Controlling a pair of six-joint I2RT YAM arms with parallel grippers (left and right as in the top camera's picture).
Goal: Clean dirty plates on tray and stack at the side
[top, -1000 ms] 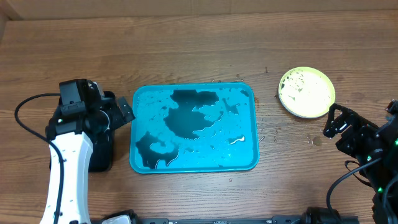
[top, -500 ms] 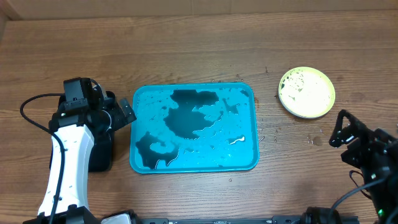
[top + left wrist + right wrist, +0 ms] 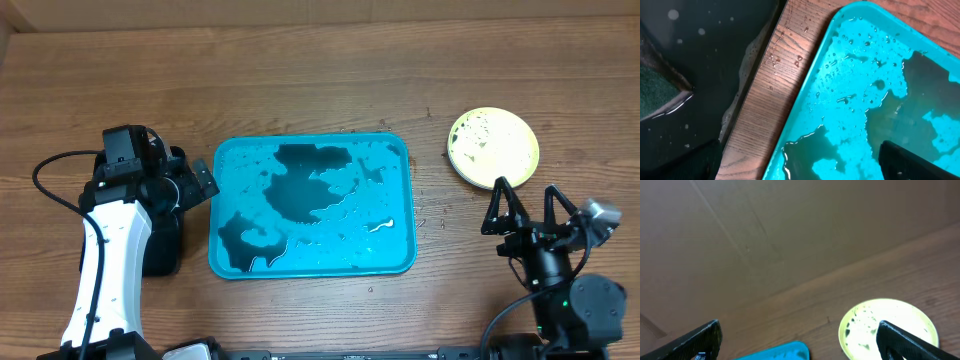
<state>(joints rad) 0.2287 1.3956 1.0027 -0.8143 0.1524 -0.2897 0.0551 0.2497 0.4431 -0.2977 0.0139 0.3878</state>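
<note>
Plates (image 3: pixel 493 149) well right of tray (image 3: pixel 395 255); we see only yellow-green-rimmed top one, specked. Left gripper (image 3: pixel 195 183), spread empty, by tray's left rim; right gripper (image 3: pixel 524 188), spread empty, near plates. We fear finger nudging stack, or bumped tray slopping dirty water (image 3: pixel 295 195).

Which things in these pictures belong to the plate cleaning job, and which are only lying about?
Belong to the job: turquoise tray, wet, no plate on it; yellow-green rimmed plate, on the wooden table at the side; probably the green sponge in the black tray.
Only lying about: water drops on the table; cardboard wall behind.
</note>
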